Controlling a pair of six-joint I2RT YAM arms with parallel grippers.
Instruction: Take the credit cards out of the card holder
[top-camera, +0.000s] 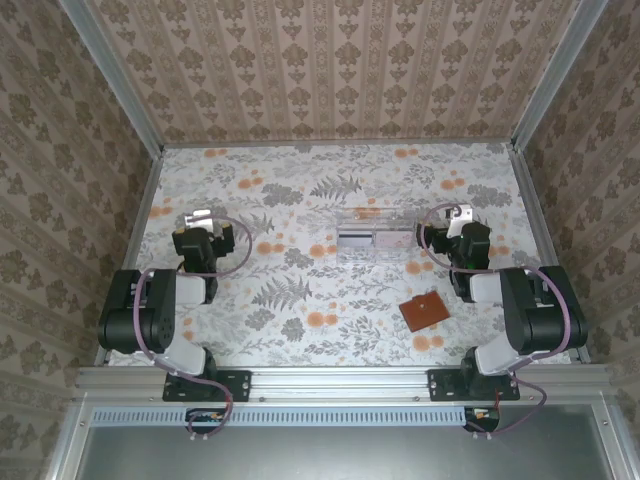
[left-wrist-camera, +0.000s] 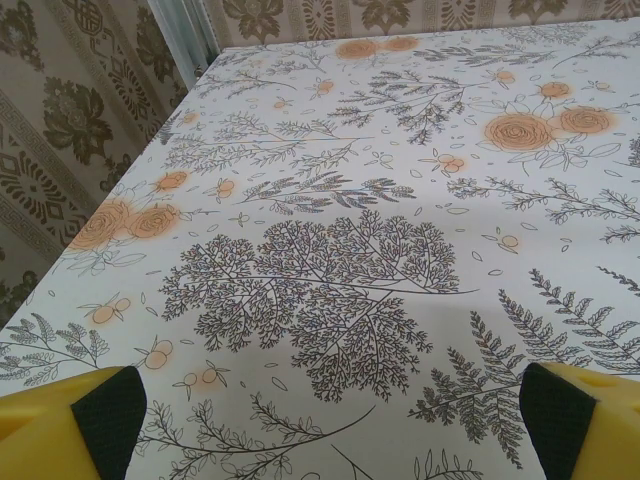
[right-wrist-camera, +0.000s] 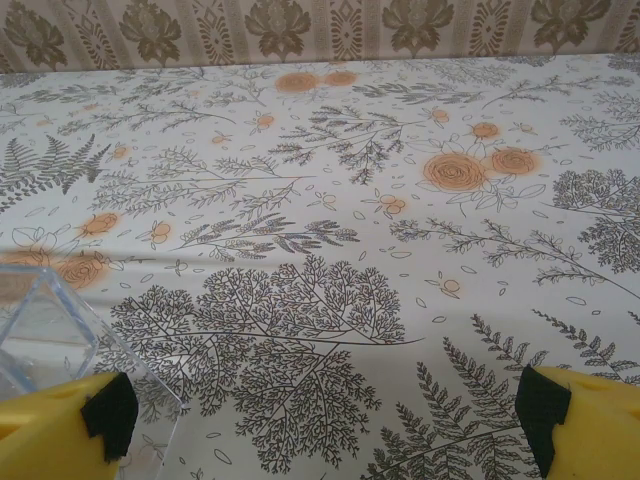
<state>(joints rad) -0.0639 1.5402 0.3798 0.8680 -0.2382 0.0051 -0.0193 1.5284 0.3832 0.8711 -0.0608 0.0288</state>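
With right tool (top-camera: 452, 214) and left tool (top-camera: 212, 222) both gaping empty, keep both clear of the closed card holder (top-camera: 424, 311), the cards already out in the clear tray.

Black-and-white arms (top-camera: 140, 315) with purple cables (top-camera: 247, 243), yellow black-padded gripper fingers (left-wrist-camera: 50, 435).

Readable text: none showing in any view.
Card holder (top-camera: 424, 311): lying plain brown, showing no legible mark.
Credit cards (top-camera: 358, 238): sitting in the clear tray (top-camera: 375, 217), any print appearing too small to read.
Tablecloth (left-wrist-camera: 330, 200): showing a floral pattern, carrying no lettering.
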